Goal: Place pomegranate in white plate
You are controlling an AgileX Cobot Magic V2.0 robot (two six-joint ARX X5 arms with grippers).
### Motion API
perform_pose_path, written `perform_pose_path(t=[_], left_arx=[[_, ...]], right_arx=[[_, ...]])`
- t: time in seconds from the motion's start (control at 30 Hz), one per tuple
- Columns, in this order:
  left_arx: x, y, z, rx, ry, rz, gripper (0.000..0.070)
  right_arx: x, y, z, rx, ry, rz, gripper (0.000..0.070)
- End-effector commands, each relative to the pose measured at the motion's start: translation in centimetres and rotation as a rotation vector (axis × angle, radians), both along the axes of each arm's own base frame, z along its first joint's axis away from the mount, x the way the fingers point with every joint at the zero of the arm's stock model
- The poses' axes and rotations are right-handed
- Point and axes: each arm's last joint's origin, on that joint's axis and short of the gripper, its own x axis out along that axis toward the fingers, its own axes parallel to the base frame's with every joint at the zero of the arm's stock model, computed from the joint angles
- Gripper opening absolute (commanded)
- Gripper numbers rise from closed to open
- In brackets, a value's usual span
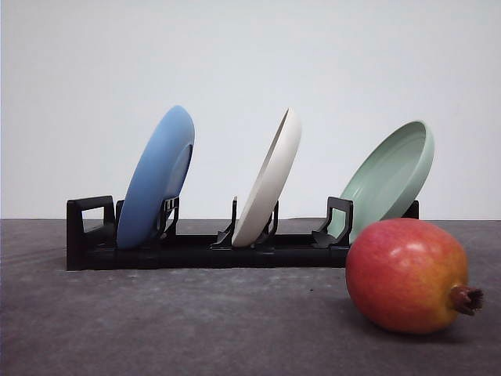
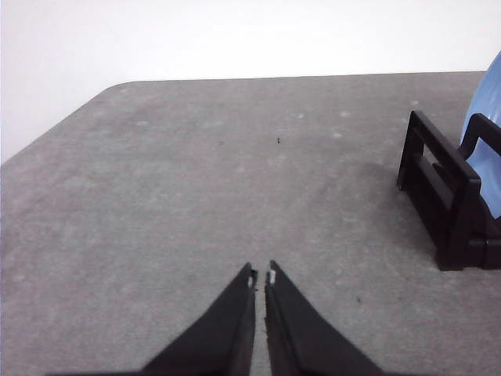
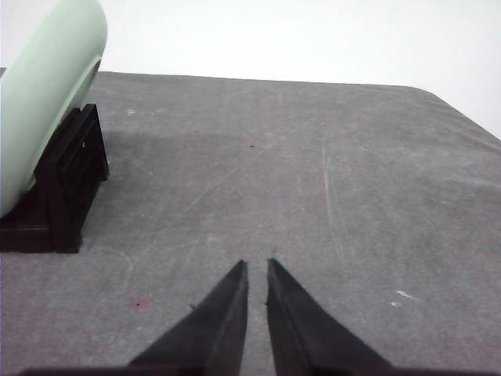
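Note:
The pomegranate (image 1: 409, 276), red with a yellow-orange blush and a brown crown tip pointing right, lies on the grey table at the front right. The white plate (image 1: 270, 179) stands on edge in the middle slot of a black rack (image 1: 188, 249), leaning right. My left gripper (image 2: 261, 275) is shut with nothing in it, hovering over bare table beside the rack's end. My right gripper (image 3: 256, 266) is also shut and holds nothing, over bare table near the rack's other end.
A blue plate (image 1: 156, 176) stands in the rack's left slot and a pale green plate (image 1: 389, 177) in the right slot, just behind the pomegranate. The rack's ends (image 2: 446, 196) (image 3: 66, 180) and the green plate (image 3: 43, 94) sit close to the grippers. The table's far edge meets a white wall.

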Motion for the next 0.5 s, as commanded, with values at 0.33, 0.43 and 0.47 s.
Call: perform_pose_path(t=[0.33,0.43,0.47], left_arx=[[0.1,-0.2,0.2,-0.316,-0.066,-0.022,0.0],[-0.1,-0.3,1.6,-0.368,-0.103,-0.062,0.0],[-0.2,-0.4,2.1,-0.384,-0.115,-0.07,0.0]], right_arx=[[0.0,0.1,0.3,0.222,-0.043,0.023,0.0043],[-0.1,0.2,1.4,0.294,-0.08,0.037,0.0],[-0.2,0.2,2.0,0.319,-0.091,0.036,0.0]])
